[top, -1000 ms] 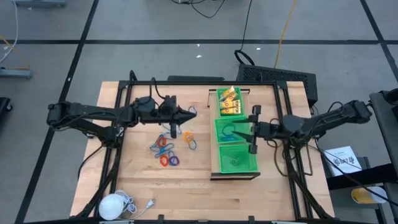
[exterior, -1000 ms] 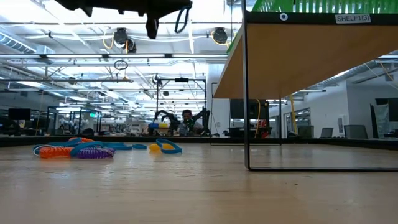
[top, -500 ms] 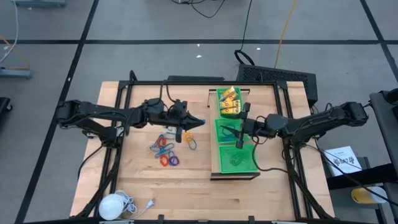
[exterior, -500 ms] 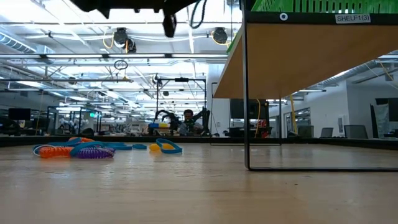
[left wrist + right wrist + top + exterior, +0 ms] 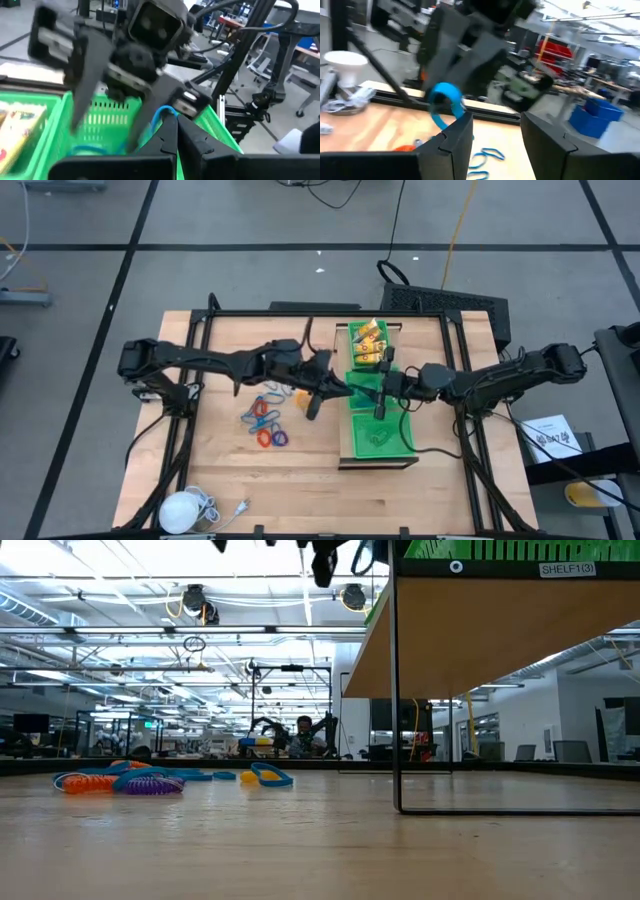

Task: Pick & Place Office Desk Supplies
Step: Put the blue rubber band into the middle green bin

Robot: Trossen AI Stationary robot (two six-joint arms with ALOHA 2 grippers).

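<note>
My left gripper (image 5: 345, 387) reaches in from the table's left, up at the left rim of the middle green tray (image 5: 398, 402), and is shut on a blue ring (image 5: 162, 112). My right gripper (image 5: 382, 387) hovers open above that same tray, facing the left one, with nothing between its fingers. In the right wrist view the ring (image 5: 445, 97) shows just beyond my right fingers. Another blue ring (image 5: 90, 149) lies in the middle tray. Yellow packets (image 5: 368, 345) fill the far tray. Several coloured rings (image 5: 268, 420) lie on the table. My left gripper pinches the blue ring (image 5: 165, 114) between its two fingertips. The fingers come nearly level from the table's left. The ring sticks out past the tips, lifted clear above the tray's rim.
The trays stand on a raised wooden shelf (image 5: 480, 635) on thin black legs at the table's right middle. The near tray (image 5: 380, 438) holds a small green object. A white round object with a cord (image 5: 185, 508) sits at the near left corner.
My left gripper has travelled toward the table's right edge, from above the loose rings to the trays' left rim, carrying the blue ring clear of the table. My right gripper has moved a little toward the left, over the middle tray, and come down slightly.
</note>
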